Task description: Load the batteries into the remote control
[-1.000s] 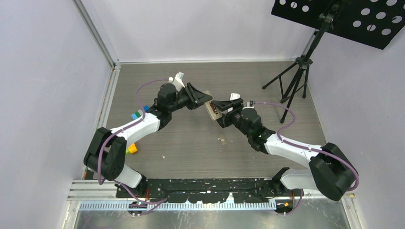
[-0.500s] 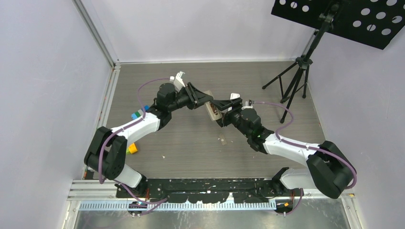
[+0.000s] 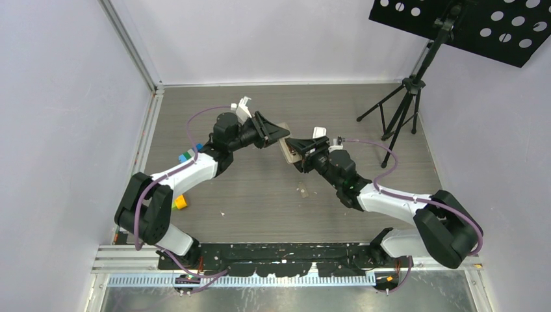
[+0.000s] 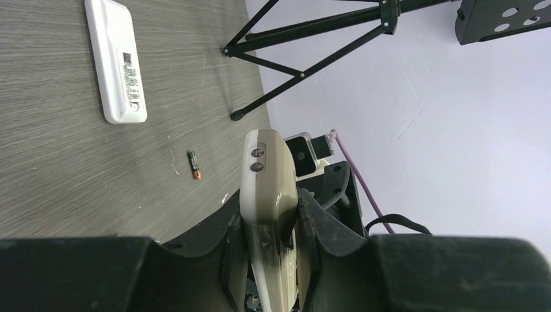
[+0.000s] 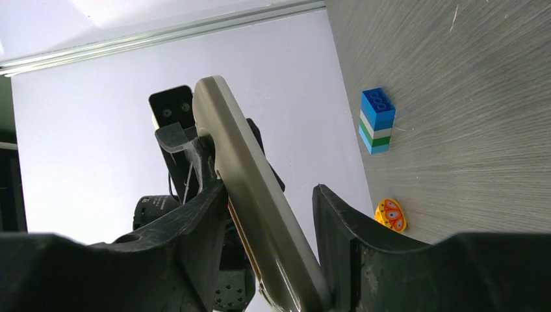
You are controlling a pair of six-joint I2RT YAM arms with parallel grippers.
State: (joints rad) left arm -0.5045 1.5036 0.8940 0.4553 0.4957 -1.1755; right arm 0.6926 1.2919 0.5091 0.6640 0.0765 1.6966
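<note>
Left wrist, one tan bar [image 4: 263, 185] pinched by left pincer [image 4: 268, 220], right pincer [image 5: 268, 195] spread around it, one battery [image 4: 193, 165], one remote control [image 4: 117, 58]

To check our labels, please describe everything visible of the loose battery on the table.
The battery is a tiny slim cylinder, dark with a green band and an orange end. It lies flat on the grey wood-grain table, apart from the white barcode-labelled slab. Only the table touches it.

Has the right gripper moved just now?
Yes: the right gripper slid slightly left, away from the tripod, toward the left gripper holding the tan bar.
</note>
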